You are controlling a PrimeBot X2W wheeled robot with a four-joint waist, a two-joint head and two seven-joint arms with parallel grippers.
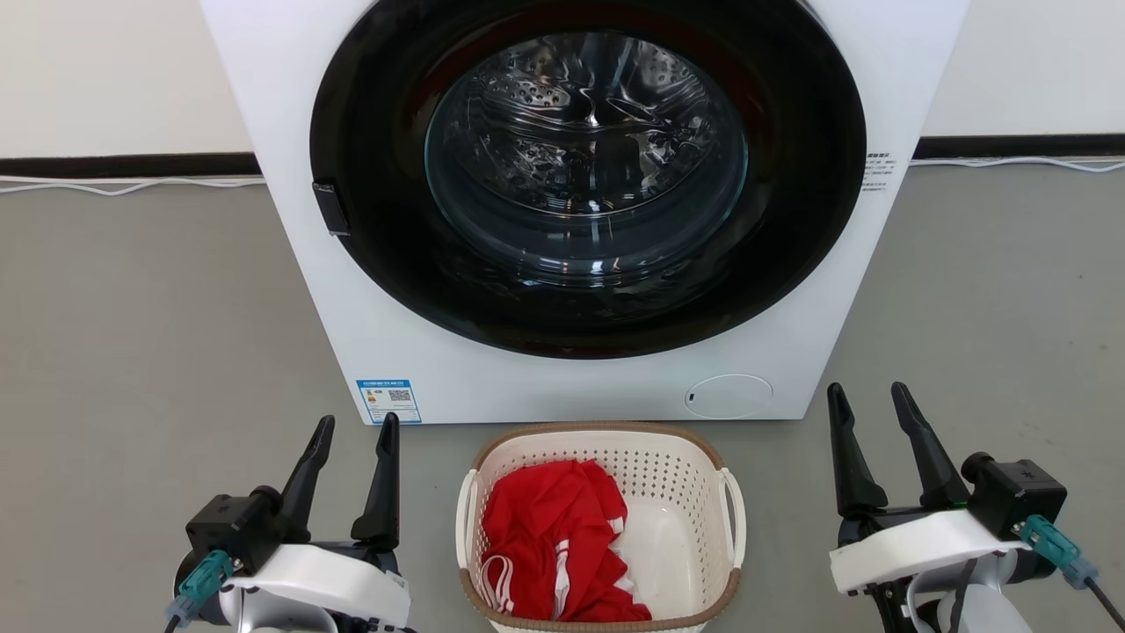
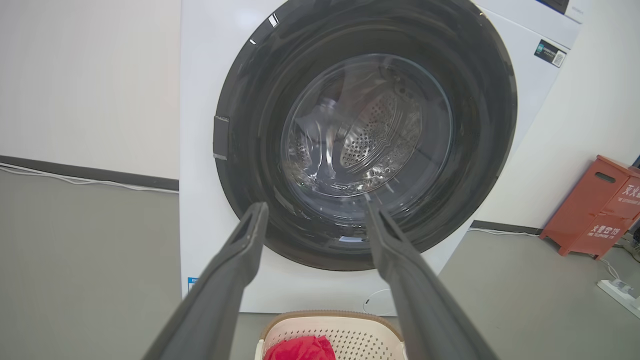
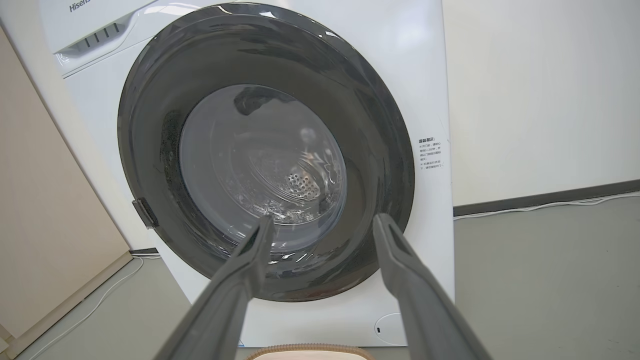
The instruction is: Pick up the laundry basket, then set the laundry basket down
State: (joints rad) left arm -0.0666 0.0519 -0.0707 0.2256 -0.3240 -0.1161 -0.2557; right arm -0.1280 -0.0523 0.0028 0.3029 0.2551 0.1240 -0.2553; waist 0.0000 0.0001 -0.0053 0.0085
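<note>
I have both arms low, fingers pointing up: my left gripper (image 1: 359,420) and right gripper (image 1: 866,389) are each spread and hold nothing, on either side of the laundry basket (image 1: 668,466). It sits on the grey floor (image 1: 132,352) just before the washing machine (image 1: 290,220), cream, perforated, brown-rimmed, with red cloth (image 1: 554,527) inside.

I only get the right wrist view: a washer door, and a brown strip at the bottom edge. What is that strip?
Observer: The rim of the laundry basket, standing on the floor before the washing machine.
Operator: Anything inside?
Observer: A red garment with white trim, heaped on the robot's left side of it.
Operator: Is a claw holding it?
Observer: No. The left claw and right claw flank it, both open, touching nothing.
</note>
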